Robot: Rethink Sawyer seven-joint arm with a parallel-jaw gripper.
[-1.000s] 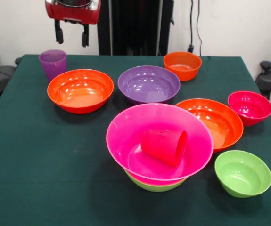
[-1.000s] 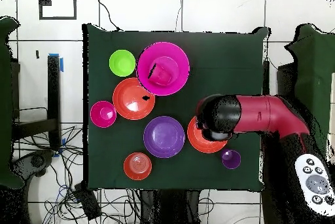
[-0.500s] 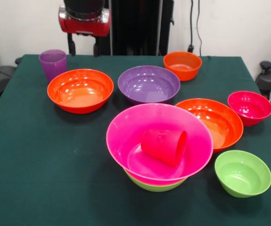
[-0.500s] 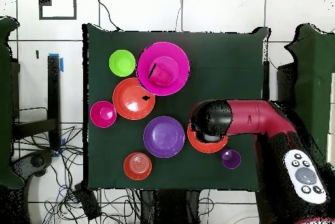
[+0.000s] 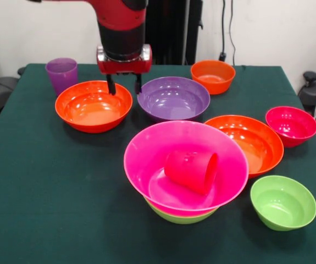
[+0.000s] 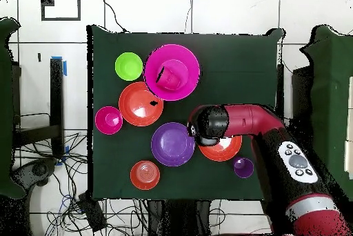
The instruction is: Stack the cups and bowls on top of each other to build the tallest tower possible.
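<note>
Red-pink glossy plastic cup lies on its side inside the wide hot pink plastic bowl, long axis roughly level, its mouth turned toward the green-cloth table's right side. That pink bowl sits nested on a lime green bowl, of which only a sliver of rim shows underneath; this low tower stands well in front of the gripper, toward the table's near side.

Translucent purple plastic tumbler stands upright, mouth up, off to one side of the gripper, beyond the big orange bowl.

Red and black arm reaches in over the table. Its gripper points straight down, with two black fingers parted by a moderate gap, nothing between them. The fingertips hang over the space between the big orange bowl's rim and the wide purple bowl; one finger looks to be at or just over the orange rim, though contact cannot be told. In the overhead view the wrist covers part of that orange bowl.

Small orange bowl sits beyond the purple one. A second large orange bowl sits beside the pink bowl, a small red-pink bowl and a small lime green bowl farther out. All bowls open side up.
</note>
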